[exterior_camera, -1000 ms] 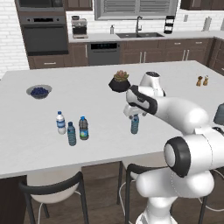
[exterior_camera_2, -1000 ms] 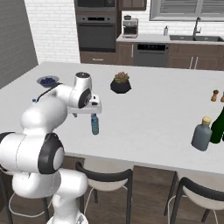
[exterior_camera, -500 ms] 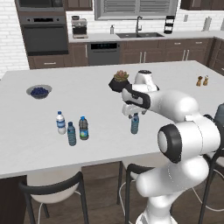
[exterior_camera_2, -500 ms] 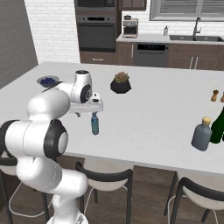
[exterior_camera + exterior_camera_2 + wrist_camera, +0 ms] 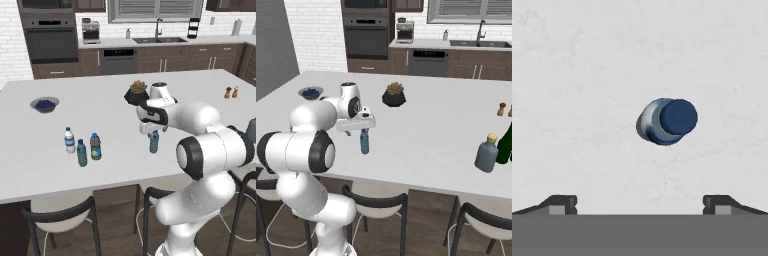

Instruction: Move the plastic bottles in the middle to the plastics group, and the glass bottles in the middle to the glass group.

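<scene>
A small blue plastic bottle (image 5: 154,142) (image 5: 364,142) stands upright in the middle of the white island. My gripper (image 5: 150,128) (image 5: 359,123) hovers just above its cap, pointing down, open and holding nothing. Seen from the hand, the bottle (image 5: 666,122) with its dark blue cap lies ahead of my gripper (image 5: 640,205) and slightly right, outside the gap between the fingertips (image 5: 562,204). At the left stands the plastics group: a clear blue-capped bottle (image 5: 69,139), a slim teal-blue one (image 5: 81,153) and a dark-labelled one (image 5: 95,146). The grey-blue glass bottle (image 5: 486,153) with a tan stopper stands far right.
A potted succulent (image 5: 136,92) (image 5: 394,95) sits just behind the gripper. A bowl of blueberries (image 5: 44,104) (image 5: 310,92) is at the back left. A dark green bottle (image 5: 504,145) stands beside the glass one, and salt and pepper shakers (image 5: 231,92) are further back. Stools line the near edge.
The arm's elbow and upper links have swung round while the hand has stayed over the blue bottle. The jaws have stayed open and no bottle has moved.
</scene>
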Controlling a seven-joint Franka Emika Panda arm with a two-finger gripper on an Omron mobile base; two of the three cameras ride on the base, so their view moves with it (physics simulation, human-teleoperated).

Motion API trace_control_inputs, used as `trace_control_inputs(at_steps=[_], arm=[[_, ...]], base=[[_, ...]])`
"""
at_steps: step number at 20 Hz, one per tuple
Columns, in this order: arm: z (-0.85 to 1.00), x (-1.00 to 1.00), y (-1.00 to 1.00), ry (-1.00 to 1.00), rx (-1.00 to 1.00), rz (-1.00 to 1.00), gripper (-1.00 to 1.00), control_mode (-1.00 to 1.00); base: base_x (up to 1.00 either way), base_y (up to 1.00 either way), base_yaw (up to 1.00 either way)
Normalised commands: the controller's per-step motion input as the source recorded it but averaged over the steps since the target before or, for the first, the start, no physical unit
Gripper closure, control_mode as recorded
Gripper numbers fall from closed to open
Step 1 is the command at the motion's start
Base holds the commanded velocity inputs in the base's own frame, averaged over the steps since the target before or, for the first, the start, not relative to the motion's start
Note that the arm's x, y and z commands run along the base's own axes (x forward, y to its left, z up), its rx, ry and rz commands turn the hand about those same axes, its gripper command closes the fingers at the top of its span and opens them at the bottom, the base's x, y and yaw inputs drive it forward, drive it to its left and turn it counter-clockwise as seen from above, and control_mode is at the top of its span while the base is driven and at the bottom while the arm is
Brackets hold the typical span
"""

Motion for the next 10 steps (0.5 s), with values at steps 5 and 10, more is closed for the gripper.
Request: trace_control_inputs(at_steps=[5, 10], arm=[[-0.23, 0.3, -0.07, 0.08, 0.0, 0.01, -1.0, -1.0], [-0.15, 0.25, -0.01, 0.01, 0.0, 0.04, -1.0, -1.0]], base=[[0.0, 0.0, 0.0], [0.0, 0.0, 0.0]])
